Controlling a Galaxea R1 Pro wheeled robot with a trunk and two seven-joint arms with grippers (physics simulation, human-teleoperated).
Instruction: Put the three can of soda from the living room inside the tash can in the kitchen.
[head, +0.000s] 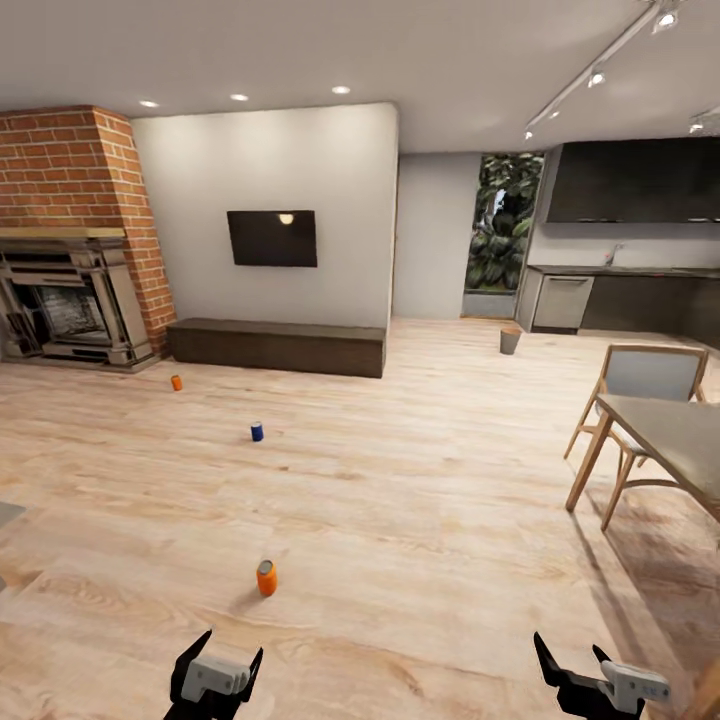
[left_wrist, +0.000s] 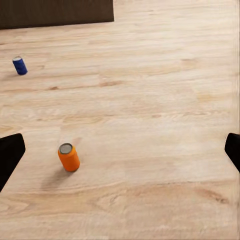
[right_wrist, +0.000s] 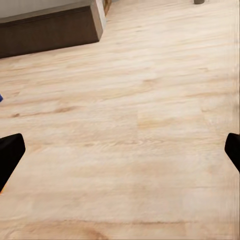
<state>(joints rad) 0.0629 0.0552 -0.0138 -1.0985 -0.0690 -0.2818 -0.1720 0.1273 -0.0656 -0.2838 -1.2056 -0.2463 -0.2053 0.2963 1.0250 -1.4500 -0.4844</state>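
Three soda cans stand upright on the wood floor of the living room. The nearest orange can (head: 266, 578) (left_wrist: 68, 157) is just ahead of my left gripper (head: 230, 648) (left_wrist: 120, 150), which is open and empty. Farther off stand the dark blue can (head: 257, 431) (left_wrist: 20, 65) and the second orange can (head: 176, 382), which is near the fireplace. My right gripper (head: 570, 650) (right_wrist: 120, 150) is open over bare floor. The grey trash can (head: 510, 340) stands far away at the kitchen entrance.
A long dark low cabinet (head: 277, 346) (left_wrist: 55, 12) (right_wrist: 50, 27) runs under the wall TV (head: 272, 238). The brick fireplace (head: 70, 290) is at the far left. A wooden table (head: 670, 435) and chair (head: 645, 385) stand on the right. Kitchen cabinets (head: 630, 300) line the back right.
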